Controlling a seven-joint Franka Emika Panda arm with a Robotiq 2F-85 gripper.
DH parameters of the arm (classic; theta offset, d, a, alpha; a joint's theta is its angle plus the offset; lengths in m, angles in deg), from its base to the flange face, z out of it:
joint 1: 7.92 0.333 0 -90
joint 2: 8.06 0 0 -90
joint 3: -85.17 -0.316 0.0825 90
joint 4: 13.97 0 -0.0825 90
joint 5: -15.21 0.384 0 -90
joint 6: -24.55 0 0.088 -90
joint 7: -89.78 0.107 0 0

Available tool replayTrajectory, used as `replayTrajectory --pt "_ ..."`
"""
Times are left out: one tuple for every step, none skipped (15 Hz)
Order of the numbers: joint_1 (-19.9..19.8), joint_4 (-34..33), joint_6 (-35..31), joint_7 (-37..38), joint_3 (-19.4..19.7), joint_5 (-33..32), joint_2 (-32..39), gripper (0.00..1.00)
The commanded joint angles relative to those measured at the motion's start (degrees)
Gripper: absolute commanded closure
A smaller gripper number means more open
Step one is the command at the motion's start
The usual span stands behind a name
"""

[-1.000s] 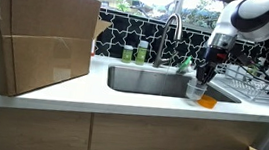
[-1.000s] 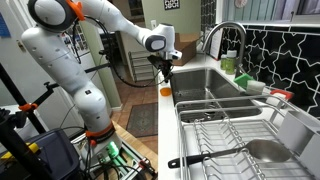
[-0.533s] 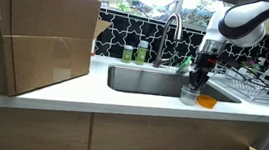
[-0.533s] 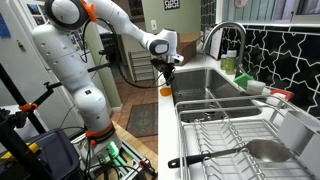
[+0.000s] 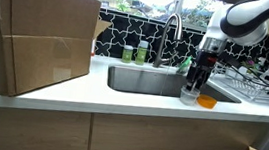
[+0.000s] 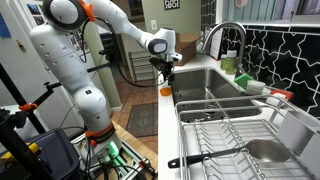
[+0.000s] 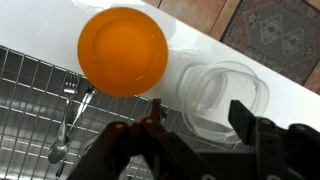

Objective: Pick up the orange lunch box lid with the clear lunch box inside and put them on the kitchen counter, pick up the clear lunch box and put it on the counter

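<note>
Your gripper [image 7: 200, 125] hangs over the clear lunch box [image 7: 222, 90], a small translucent whitish plastic tub that now stands on the long, smooth white kitchen counter [image 7: 290, 85]. It is just beside the orange lunch box lid [image 7: 123, 50], a shallow, roundish bright-orange plastic dish. In an exterior view a second ago the tub [image 5: 190, 93] sat slightly higher and nearer the lid [image 5: 207, 101]. You have since carried it a touch toward the stainless steel sink [image 5: 149, 82] and lowered it, and your jaws have been opening in the last half second. The wrist view shows the jaws spread, one finger to each side over the tub and pinching nothing you can see, though contact with its wall cannot be ruled out. By that reading both pieces are on the counter and separated, so the task looks all but finished, with only a clean retreat left. The lid is glossy and opaque, with an even glow. The tub is thin-walled and see-through, with rounded corners and a raised rim, and it is probably light enough to skid or tip if a finger catches that rim. Whether the two plastics touch is unclear. Below the counter edge a metal wire grid [image 7: 30, 110] lines the basin.
</note>
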Motion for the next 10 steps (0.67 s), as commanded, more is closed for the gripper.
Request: replayTrajectory --pt "-0.2 3.7 -1.9 0.0 0.3 -0.1 -7.0 0.0" --pt "-0.4 4.4 -2.3 0.4 0.4 -0.3 -8.8 0.0" --pt "-0.7 4.8 -2.7 0.9 0.4 -0.7 -10.4 0.0" --pt "-1.1 5.7 -3.2 1.2 0.6 -1.2 -12.4 0.0" --pt "-1.5 6.3 -3.1 1.7 0.7 -1.3 -14.2 0.0" --pt "-2.1 7.3 -3.5 2.5 1.0 -1.2 -16.2 0.0" --pt "-3.6 8.3 -3.2 7.0 0.8 -1.3 -17.8 0.0" --pt "-4.7 9.2 -3.7 8.7 0.8 -1.6 -19.1 0.0" --pt "-5.9 10.1 -3.5 10.8 0.9 -1.8 -20.4 0.0" --pt "-7.3 10.6 -2.5 13.2 0.8 -2.3 -21.4 0.0"
